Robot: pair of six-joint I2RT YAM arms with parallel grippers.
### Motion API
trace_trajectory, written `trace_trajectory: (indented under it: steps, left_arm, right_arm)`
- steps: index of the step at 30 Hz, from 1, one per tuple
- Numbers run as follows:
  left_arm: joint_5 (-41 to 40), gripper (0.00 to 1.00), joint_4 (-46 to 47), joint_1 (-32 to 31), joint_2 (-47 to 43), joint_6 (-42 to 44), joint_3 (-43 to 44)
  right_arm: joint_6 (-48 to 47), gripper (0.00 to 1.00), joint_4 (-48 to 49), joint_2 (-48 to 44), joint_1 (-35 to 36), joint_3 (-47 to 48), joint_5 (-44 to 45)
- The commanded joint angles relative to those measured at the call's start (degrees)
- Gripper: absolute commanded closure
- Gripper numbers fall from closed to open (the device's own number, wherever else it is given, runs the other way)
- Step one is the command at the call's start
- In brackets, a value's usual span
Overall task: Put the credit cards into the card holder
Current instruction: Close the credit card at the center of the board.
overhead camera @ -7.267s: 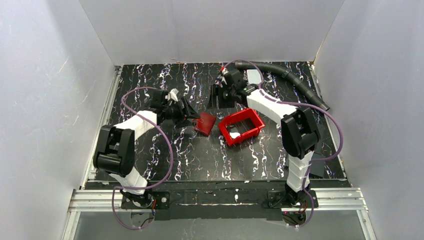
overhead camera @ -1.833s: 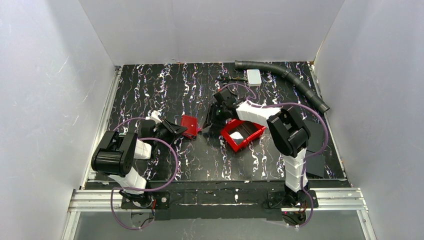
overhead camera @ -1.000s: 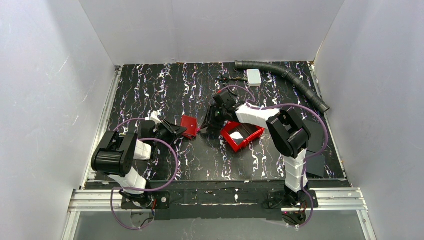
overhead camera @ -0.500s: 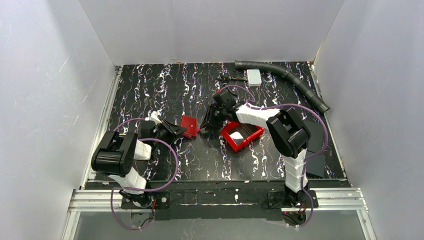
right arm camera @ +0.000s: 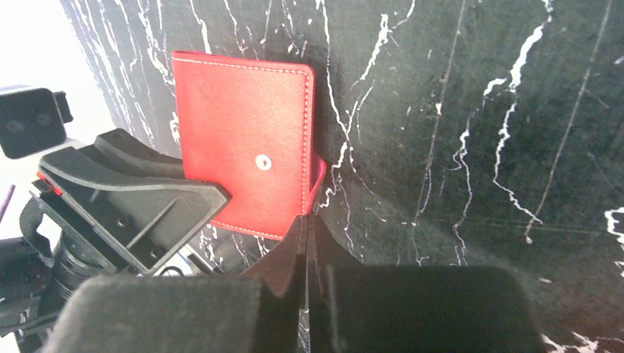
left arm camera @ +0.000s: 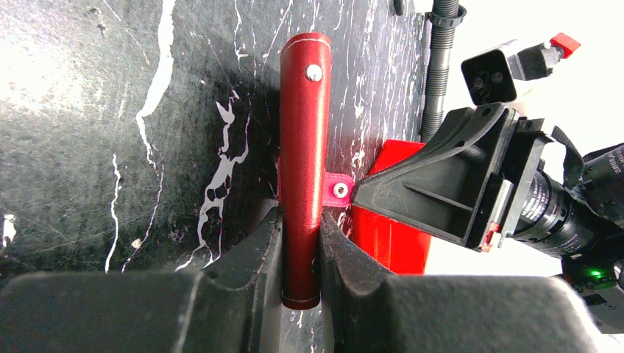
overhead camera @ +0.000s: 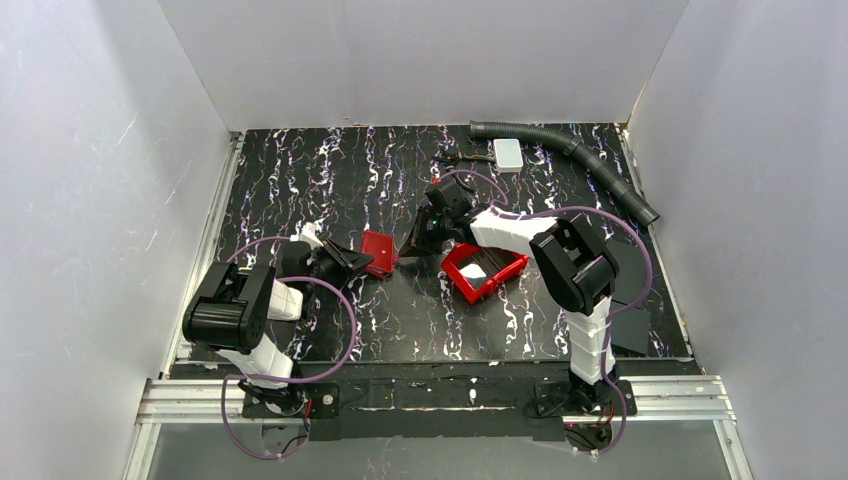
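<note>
The card holder (overhead camera: 379, 252), a dark red wallet, stands on edge on the table with my left gripper (overhead camera: 360, 259) shut on its near end. In the left wrist view it is edge-on (left arm camera: 302, 125) between the left gripper's (left arm camera: 301, 239) jaws, and its small snap tab (left arm camera: 338, 190) sticks out to the right. My right gripper (overhead camera: 406, 249) comes in from the right, its jaws shut at that tab. The right wrist view shows the wallet's face (right arm camera: 243, 132), its snap button (right arm camera: 262, 162) and the right gripper (right arm camera: 306, 219) pinching the tab's end. One white credit card (overhead camera: 473, 270) lies in the red bin.
A red plastic bin (overhead camera: 497, 277) sits just right of the wallet, under the right arm. At the back stand a white box (overhead camera: 508, 153) and a black corrugated hose (overhead camera: 575, 157). Black flat sheets (overhead camera: 633, 329) lie at the right edge.
The right gripper's jaws have closed at the wallet's tab. Both arms and the wallet have stayed almost where they were.
</note>
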Motion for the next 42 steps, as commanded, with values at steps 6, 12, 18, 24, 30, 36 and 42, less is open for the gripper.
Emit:
trace_trajectory:
  steps: [6, 12, 18, 24, 30, 36, 42]
  left_arm:
    - [-2.0, 0.86, -11.5, 0.0, -5.7, 4.3, 1.2]
    - [-4.3, 0.28, -31.1, 0.0, -14.3, 6.9, 3.9]
    - [-8.2, 0.16, -56.5, 0.2, -15.5, 14.6, 13.6]
    - [-7.3, 0.41, -64.0, 0.3, -10.2, 19.7, 19.7]
    - [-9.0, 0.51, -64.5, 0.4, -14.3, 21.4, 19.4]
    - [0.8, 0.60, -60.8, 1.1, -10.2, 20.3, 24.6]
    - [-3.2, 0.66, -65.5, 1.7, -2.9, 23.2, 31.1]
  right_arm:
    - [-4.9, 0.99, 4.4, 0.8, 0.3, 1.2, -0.8]
    - [-12.3, 0.99, 7.5, 1.8, 0.8, 3.5, -3.1]
    - [-18.1, 0.99, 2.6, 2.3, 1.9, 7.8, -3.5]
    - [-19.7, 0.99, -0.1, 4.2, 3.0, 11.7, -5.6]
    - [-20.1, 0.99, -2.3, 6.5, 3.8, 14.6, -6.3]
    - [-20.3, 0.99, -3.7, 8.2, 4.0, 16.7, -7.3]
    - [-18.3, 0.99, -1.9, 9.6, 4.1, 17.7, -8.3]
